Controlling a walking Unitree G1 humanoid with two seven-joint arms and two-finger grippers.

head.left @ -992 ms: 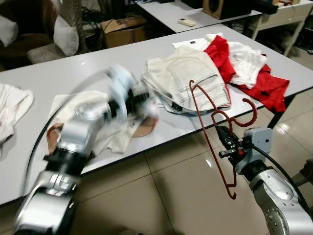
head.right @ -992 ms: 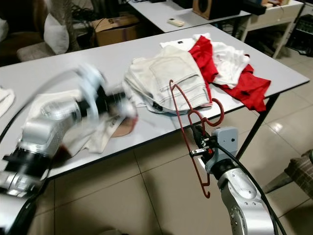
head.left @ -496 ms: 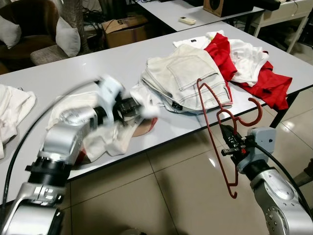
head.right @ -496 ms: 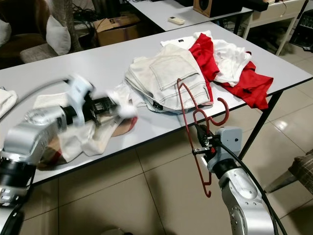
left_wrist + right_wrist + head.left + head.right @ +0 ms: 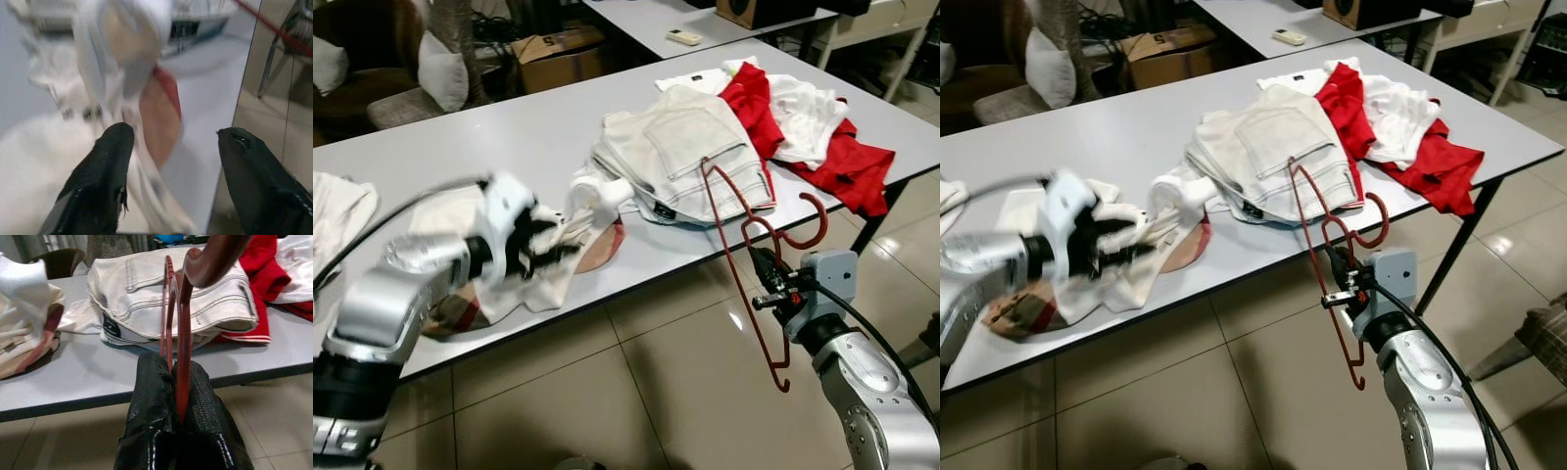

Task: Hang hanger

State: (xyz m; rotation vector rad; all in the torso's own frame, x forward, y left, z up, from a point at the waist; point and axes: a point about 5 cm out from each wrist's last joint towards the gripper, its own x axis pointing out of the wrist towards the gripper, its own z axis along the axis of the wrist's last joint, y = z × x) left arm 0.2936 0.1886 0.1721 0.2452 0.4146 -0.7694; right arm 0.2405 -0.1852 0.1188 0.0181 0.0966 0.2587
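My right gripper (image 5: 767,284) is shut on a red wire hanger (image 5: 736,257), held just off the table's front edge, right of centre. The hanger stands almost upright, its hook (image 5: 815,223) pointing right; in the right wrist view its wire (image 5: 178,347) is pinched between the black fingers. My left gripper (image 5: 548,250), blurred, hovers over a crumpled cream shirt with plaid lining (image 5: 460,294) near the front edge. In the left wrist view its fingers (image 5: 100,186) stand wide apart, with cream cloth (image 5: 112,73) ahead of them.
On the grey table (image 5: 509,127) lie folded off-white jeans (image 5: 690,147), a red garment (image 5: 847,166) with white shirts at the right end, and a white cloth (image 5: 333,211) at the left edge. Behind stand a cardboard box (image 5: 553,54) and another table (image 5: 705,20). Tiled floor lies in front.
My left arm has drawn back from the jeans' edge to the left and nearer, over the cream shirt. The right gripper keeps the hanger in about the same place.
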